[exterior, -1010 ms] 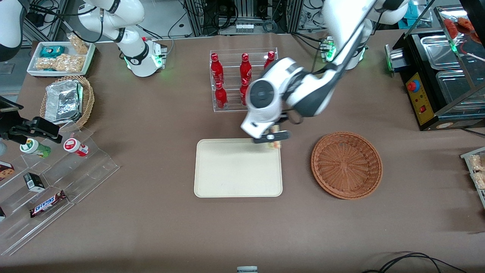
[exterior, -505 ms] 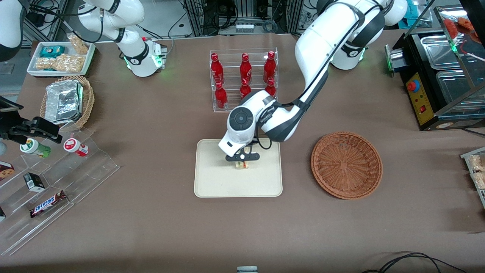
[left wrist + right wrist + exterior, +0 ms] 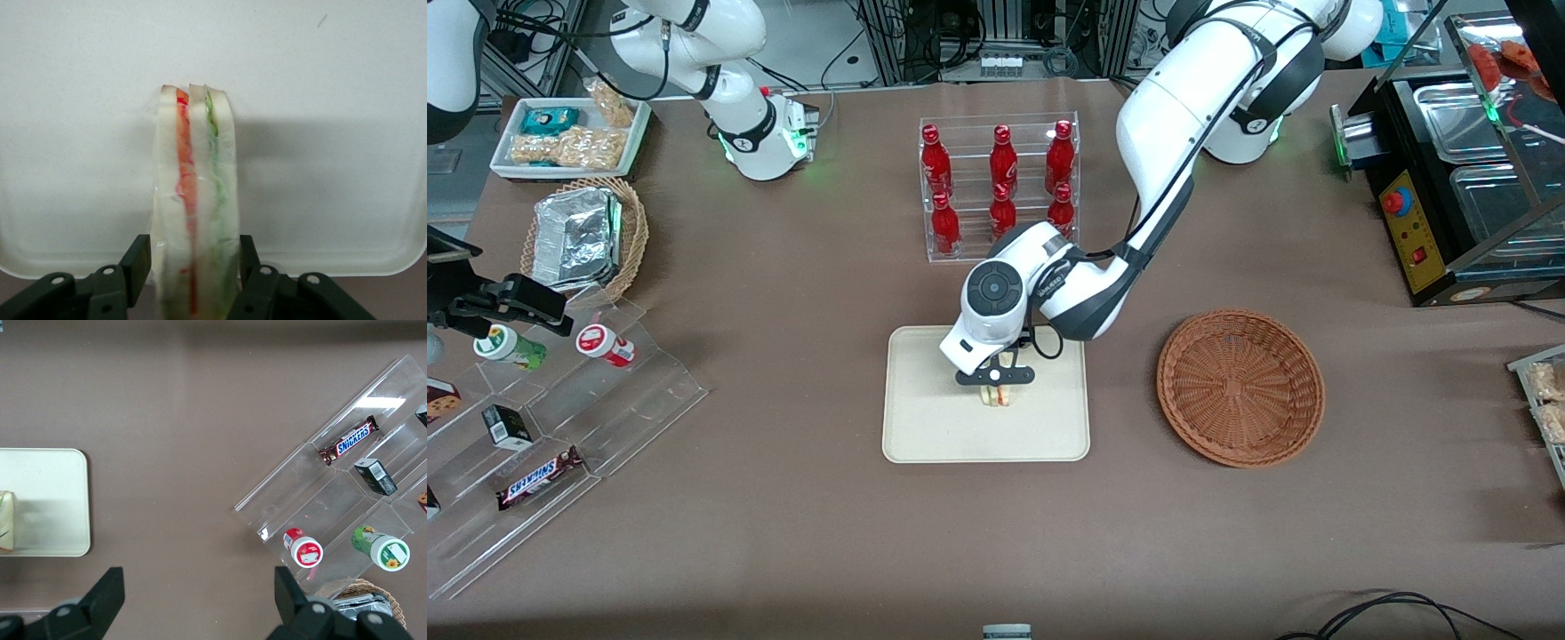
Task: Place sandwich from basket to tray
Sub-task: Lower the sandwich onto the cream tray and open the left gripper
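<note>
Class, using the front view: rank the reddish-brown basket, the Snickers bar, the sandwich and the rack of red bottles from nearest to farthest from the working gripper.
1. sandwich: between the fingers of the gripper, over the tray.
2. rack of red bottles: farther from the camera.
3. basket: toward the working arm's end.
4. Snickers bar: toward the parked arm's end.

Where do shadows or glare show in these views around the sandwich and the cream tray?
Left wrist view: the pale triangular sandwich, gripped by the gripper, casts a soft grey shadow onto the flat cream rectangular tray. Front view: the arm shades the tray near the sandwich. Right wrist view: glare on the clear acrylic stand.
</note>
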`<state>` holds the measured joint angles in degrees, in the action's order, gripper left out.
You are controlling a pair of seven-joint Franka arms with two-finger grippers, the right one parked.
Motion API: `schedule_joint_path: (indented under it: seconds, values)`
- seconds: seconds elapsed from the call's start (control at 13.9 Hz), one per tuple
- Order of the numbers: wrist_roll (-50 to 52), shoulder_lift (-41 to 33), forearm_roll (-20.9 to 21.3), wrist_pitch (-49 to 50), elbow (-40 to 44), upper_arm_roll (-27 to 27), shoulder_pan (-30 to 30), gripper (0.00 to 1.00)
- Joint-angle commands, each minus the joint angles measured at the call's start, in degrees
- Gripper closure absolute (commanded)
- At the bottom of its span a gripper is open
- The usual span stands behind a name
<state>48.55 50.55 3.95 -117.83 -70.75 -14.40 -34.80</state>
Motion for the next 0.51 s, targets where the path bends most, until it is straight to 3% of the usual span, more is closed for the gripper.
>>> schedule_joint_path:
  seconds: [0.0, 0.07, 0.14, 0.29, 0.43]
  values:
    - [1.8, -1.1, 0.6, 2.0, 1.8, 0.5, -0.4, 0.21]
    - [2.1, -2.6, 0.6, 4.7, 1.8, 0.6, -0.1, 0.06]
    - [2.2, -5.4, 0.4, 8.9, 1.8, 0.7, 0.3, 0.0]
    - [1.6, -11.9, 0.2, 16.0, 1.3, 1.0, 0.5, 0.0]
    - [1.1, -18.6, -2.3, 23.1, -0.8, 6.5, 0.4, 0.0]
